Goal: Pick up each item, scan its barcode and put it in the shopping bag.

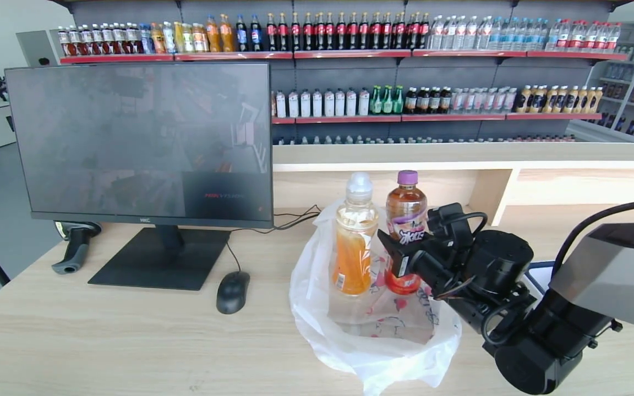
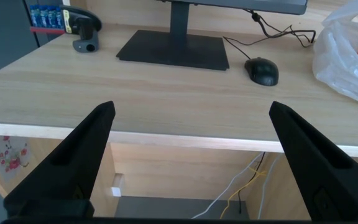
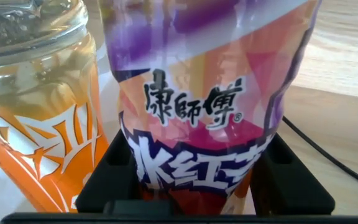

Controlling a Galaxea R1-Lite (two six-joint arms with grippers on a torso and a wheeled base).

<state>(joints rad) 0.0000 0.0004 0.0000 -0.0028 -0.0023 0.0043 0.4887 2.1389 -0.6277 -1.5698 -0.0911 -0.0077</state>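
I'm holding the purple-capped bottle [image 1: 406, 212] clamped in the right gripper [image 1: 399, 264], low inside the shopping bag [image 1: 317, 319]. The orange bottle [image 1: 354, 247] is standing just beside the gripper, so I'm judging the release wants only a slight spread, then a lift up and away from it, clearing the bag's rim. The left gripper [image 2: 191, 111] is hanging spread apart off the table's [image 2: 166, 81] near edge.

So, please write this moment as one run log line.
right tool: shut on purple-cap bottle | placement: upright inside bag, beside orange bottle | left tool: open, at table edge
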